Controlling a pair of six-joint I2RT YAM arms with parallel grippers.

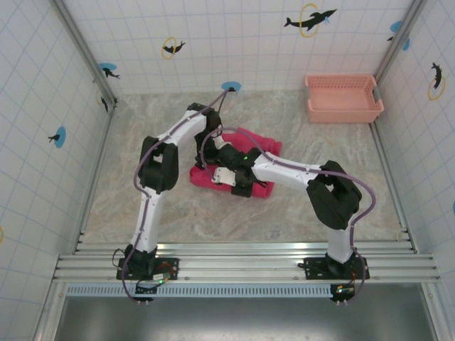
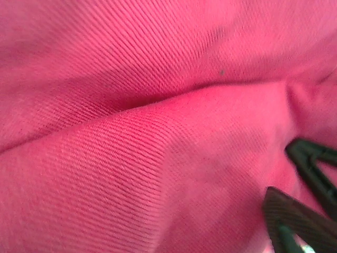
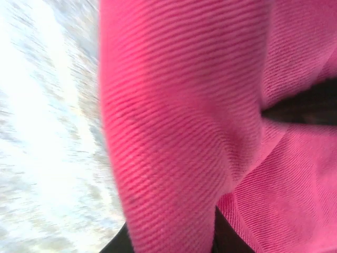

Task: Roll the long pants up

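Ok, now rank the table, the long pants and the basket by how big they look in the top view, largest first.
1. table, clearly the largest.
2. long pants, bunched and partly hidden.
3. basket.
The pants and the basket look close in size, and the hidden cloth makes their order unsure.

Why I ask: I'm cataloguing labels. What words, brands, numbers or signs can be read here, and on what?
No readable text anywhere.
The long pants are plain.
The salmon basket bears no label.
The wall decals are dolphin pictures with rings, no letters.

White-and-black arms (image 1: pixel 146 213) — lilac cables (image 1: pixel 367 199)
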